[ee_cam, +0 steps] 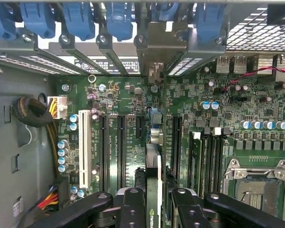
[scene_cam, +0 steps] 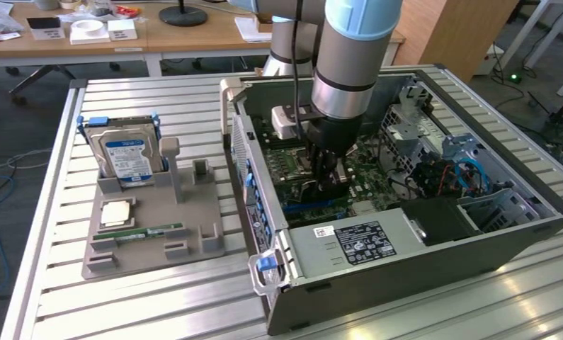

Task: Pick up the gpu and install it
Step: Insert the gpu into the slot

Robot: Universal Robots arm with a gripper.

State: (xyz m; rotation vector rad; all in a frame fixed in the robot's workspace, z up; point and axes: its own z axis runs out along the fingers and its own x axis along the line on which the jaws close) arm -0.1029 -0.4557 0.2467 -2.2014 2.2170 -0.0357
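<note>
The gpu [ee_cam: 153, 190] stands edge-on between the tool's [ee_cam: 154, 209] fingers, pinched narrowly, directly over the motherboard's [ee_cam: 204, 137] expansion slots inside the computer case [scene_cam: 404, 262].

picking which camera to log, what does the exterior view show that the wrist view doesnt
Exterior view alone: the holder with a hard drive and RAM stick beside the computer case, plus the arm.

Wrist view alone: the white slot.

Both: the gripper over the motherboard, its fingers shut on the gpu, seen edge-on.
</note>
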